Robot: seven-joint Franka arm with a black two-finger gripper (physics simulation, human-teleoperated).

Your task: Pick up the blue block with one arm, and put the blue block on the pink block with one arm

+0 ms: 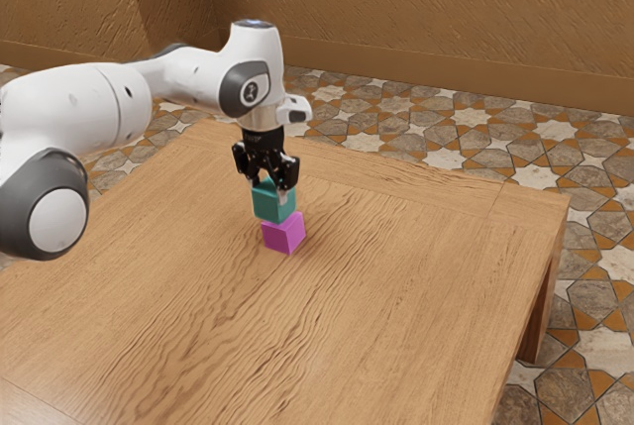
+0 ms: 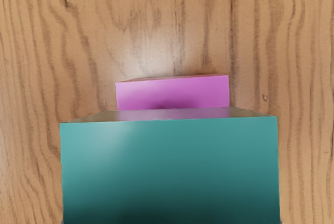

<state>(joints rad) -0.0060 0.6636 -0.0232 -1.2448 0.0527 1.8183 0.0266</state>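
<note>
The black two-finger pincer (image 1: 273,182) points straight down over the middle of the table. Its two fingers are close together, one on each side of one small, smooth blue-green block (image 1: 272,204), shaped like a cube. They press on its top part from two sides, so the pincer is holding it.

There are two blocks in all. The other is one small pink cube block (image 1: 283,235). The blue-green block is right on top of the pink block, and the two seem to touch. It does not line up fully: it sits a bit toward the exterior view's left, so a strip of pink sticks out on the other side.

In the wrist view, the blue-green block (image 2: 169,166) is big and close under the hand. The pink block (image 2: 172,92) peeks out past its far edge.

Both blocks are on one big wooden table (image 1: 416,286) with wavy brown lines. One white robot arm (image 1: 99,108) reaches in from the exterior view's left. The floor (image 1: 594,197) around the table has star-shaped tiles.
</note>
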